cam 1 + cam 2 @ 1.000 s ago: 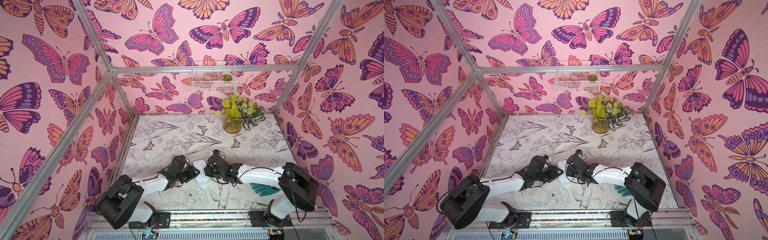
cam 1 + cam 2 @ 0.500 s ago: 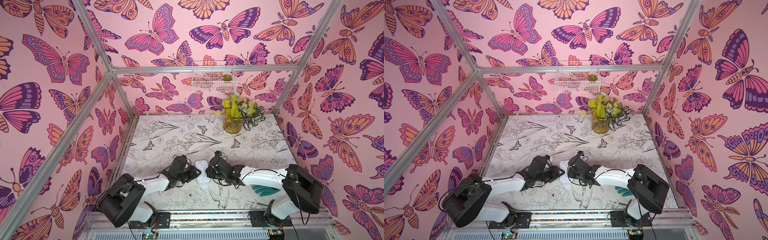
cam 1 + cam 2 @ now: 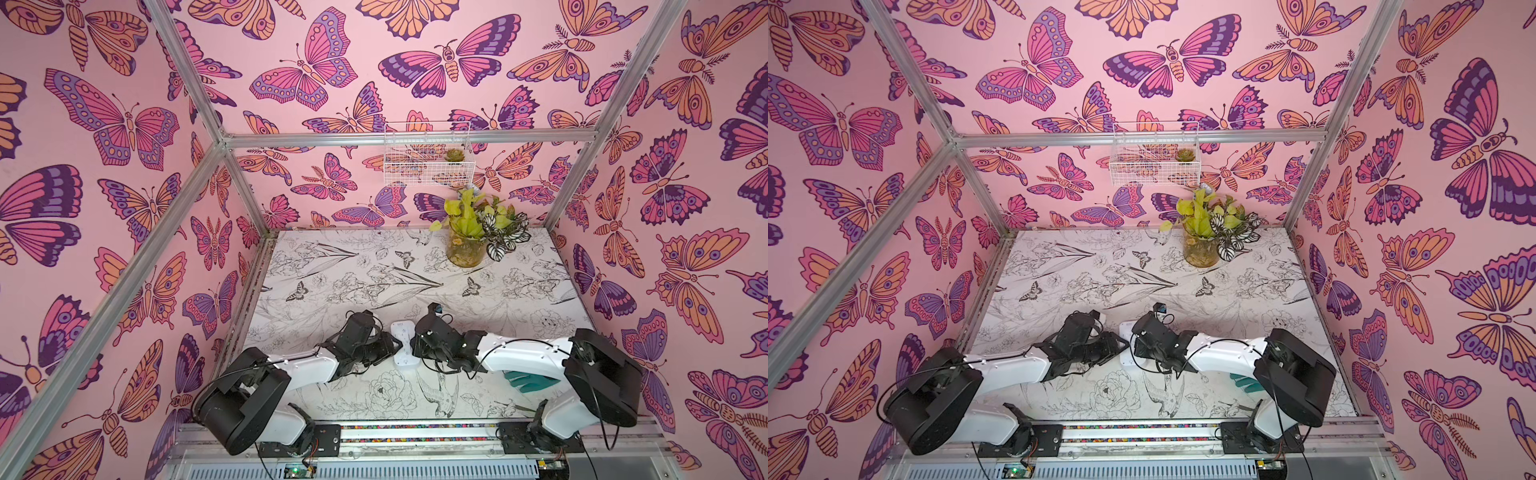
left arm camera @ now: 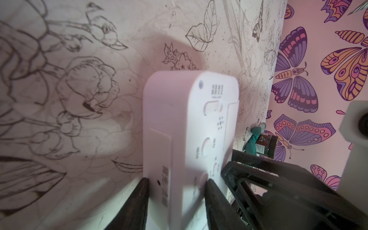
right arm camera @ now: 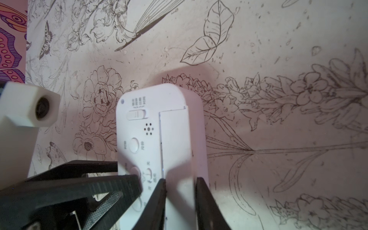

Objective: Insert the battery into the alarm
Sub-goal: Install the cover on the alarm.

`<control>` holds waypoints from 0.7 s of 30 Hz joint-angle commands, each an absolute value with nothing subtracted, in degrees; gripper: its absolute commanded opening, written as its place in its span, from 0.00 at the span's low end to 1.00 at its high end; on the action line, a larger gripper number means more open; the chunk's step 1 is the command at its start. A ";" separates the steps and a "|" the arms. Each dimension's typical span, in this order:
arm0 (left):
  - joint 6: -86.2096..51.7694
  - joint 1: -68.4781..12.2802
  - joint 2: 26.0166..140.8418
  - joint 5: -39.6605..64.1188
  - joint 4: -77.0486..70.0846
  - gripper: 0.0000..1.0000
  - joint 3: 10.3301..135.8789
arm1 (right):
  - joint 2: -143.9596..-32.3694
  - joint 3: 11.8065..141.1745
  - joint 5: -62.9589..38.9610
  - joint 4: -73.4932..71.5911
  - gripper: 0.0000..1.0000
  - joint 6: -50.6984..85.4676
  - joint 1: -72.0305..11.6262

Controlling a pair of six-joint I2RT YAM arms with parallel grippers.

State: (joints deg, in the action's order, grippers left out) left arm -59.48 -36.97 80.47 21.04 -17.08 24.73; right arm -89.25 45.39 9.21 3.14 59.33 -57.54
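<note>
Alarm [image 3: 405, 345], back showing, sits mid-bench [image 3: 374, 270] toward the front edge, the left gripper [image 4: 176, 185] pinching its body. The right gripper [image 5: 180, 181] has tips partway apart on the cover [image 5: 175, 139], grip unclear. Best to work the seam slowly while the left holds firm; no battery in sight.

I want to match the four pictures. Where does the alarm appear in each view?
In a top view: the alarm is low centre, its back facing up.
In a top view: low centre, mostly hidden behind the right arm.
Left wrist: centre, back side showing.
Right wrist: centre, back side showing.
Shared landmark: the flower-printed table behind it.
</note>
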 commanded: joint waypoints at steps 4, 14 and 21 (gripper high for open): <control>-59.37 -38.32 80.85 21.53 -14.94 0.46 24.44 | -86.49 45.07 8.66 10.89 0.29 58.36 -58.01; -59.51 -38.30 82.26 22.21 -14.94 0.46 25.05 | -87.96 45.49 5.44 7.32 0.23 58.02 -59.08; -59.34 -38.60 82.85 23.08 -15.12 0.46 25.68 | -89.59 47.50 4.26 5.61 0.19 58.40 -60.92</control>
